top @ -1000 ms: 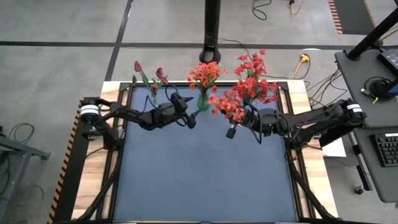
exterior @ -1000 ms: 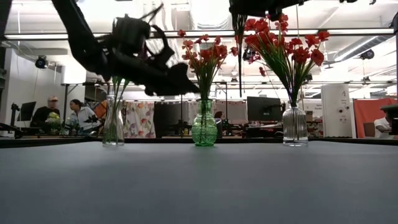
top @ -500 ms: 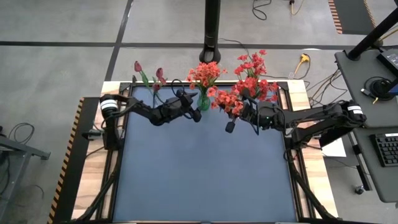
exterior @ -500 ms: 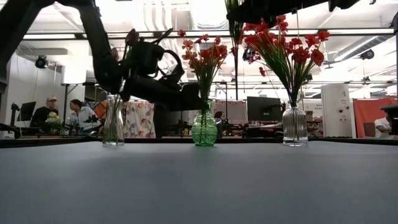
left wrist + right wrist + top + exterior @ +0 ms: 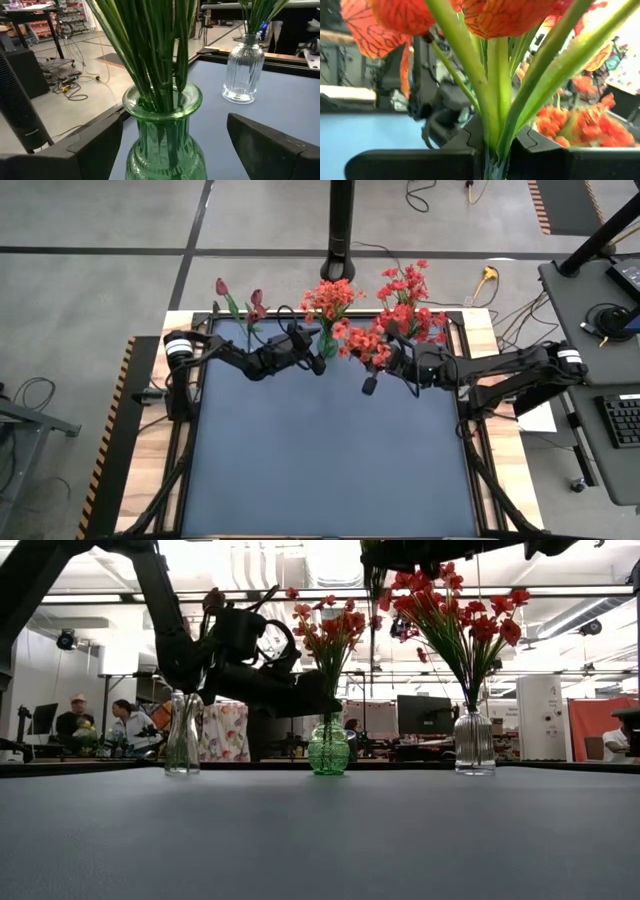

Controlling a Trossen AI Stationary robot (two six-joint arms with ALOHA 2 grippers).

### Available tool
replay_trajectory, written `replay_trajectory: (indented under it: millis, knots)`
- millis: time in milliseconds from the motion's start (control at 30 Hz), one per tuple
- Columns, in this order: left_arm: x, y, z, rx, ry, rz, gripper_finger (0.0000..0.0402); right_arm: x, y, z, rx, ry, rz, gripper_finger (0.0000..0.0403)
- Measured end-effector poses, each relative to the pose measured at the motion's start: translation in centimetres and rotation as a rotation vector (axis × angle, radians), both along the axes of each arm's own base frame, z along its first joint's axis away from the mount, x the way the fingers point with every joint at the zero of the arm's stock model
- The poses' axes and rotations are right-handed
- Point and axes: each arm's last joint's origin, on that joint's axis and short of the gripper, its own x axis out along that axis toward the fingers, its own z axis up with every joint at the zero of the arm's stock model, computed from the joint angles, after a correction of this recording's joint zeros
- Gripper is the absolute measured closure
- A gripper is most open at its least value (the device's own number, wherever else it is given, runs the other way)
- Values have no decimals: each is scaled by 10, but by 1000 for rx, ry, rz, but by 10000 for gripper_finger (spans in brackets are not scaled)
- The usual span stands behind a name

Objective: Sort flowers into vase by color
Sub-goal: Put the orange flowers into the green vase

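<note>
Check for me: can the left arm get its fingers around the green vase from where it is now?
Probably yes. The left gripper is open with the green vase standing between its fingers; nothing else blocks it.

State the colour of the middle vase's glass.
Green: the middle vase is clear green ribbed glass, shown best in the left wrist view.

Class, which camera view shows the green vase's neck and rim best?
The left wrist view: the green vase fills it, rim and stems close up. The low view shows it whole but small, the high view only a speck beneath blooms; the right wrist view misses it.
</note>
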Motion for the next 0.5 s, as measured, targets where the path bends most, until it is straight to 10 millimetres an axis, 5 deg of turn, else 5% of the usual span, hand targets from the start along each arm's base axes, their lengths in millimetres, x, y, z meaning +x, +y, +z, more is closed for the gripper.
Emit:
replay_trajectory:
  millis: [500]
  knots:
    - [-1, 2, 1, 10, -4, 6, 107, 25, -12, 6, -72, -6, -27, 374]
